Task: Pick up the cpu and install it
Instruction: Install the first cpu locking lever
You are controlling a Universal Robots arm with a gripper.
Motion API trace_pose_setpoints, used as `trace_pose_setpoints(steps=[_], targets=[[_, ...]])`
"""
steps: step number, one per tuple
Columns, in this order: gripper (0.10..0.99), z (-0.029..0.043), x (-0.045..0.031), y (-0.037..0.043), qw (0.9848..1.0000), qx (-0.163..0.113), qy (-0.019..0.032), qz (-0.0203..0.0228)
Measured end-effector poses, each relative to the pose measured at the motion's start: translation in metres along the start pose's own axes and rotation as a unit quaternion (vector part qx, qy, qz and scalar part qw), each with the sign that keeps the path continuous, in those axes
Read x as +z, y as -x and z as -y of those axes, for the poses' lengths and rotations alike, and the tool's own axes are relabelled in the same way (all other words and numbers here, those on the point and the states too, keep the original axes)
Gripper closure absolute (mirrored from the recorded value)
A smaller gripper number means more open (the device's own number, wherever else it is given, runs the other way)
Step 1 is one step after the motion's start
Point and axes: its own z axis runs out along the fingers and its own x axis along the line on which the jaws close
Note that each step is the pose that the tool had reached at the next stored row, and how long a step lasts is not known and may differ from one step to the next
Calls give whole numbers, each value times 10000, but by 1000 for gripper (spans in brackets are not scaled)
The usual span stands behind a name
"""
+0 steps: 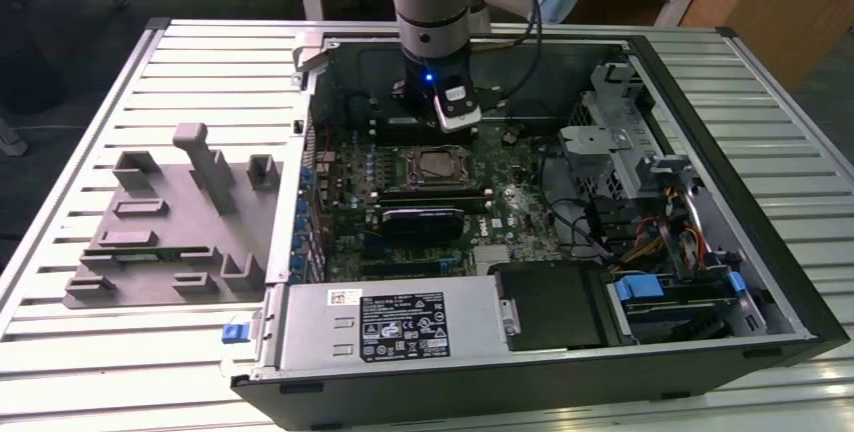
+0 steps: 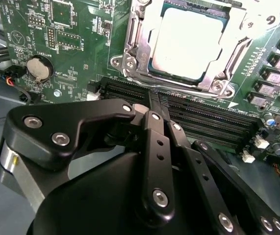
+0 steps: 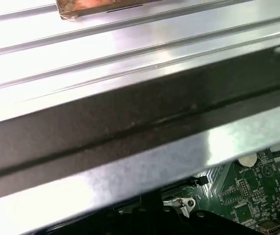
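Observation:
The cpu (image 2: 189, 41) is a flat silver square lying in the motherboard socket, framed by the socket's metal bracket (image 2: 130, 54). In the exterior view the cpu (image 1: 434, 164) sits mid-board inside the open computer case. My gripper (image 1: 458, 122) hangs over the board just behind the socket. In the second wrist view the black gripper (image 2: 154, 100) has its fingers (image 2: 152, 132) drawn together with nothing between them. Their tips point at the memory slots (image 2: 203, 115) beside the socket, apart from the cpu.
A grey fixture tray (image 1: 160, 222) lies on the slatted table at the exterior view's left. Inside the case are a black heatsink block (image 1: 420, 220), the power supply (image 1: 387, 322), a drive cage (image 1: 641, 162) and loose cables (image 1: 654, 237). The case wall (image 3: 130, 122) runs close by.

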Motion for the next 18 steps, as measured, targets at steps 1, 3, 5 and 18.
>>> trace_pose_setpoints(steps=[1, 3, 5, 18], targets=[[980, 0, 0, 0, 10000, 0, 1, 0], [980, 0, 0, 0, 10000, 0, 0, 0], [980, 0, 0, 0, 10000, 0, 0, 0], [980, 47, -8, 16, 10000, -4, -32, 10]])
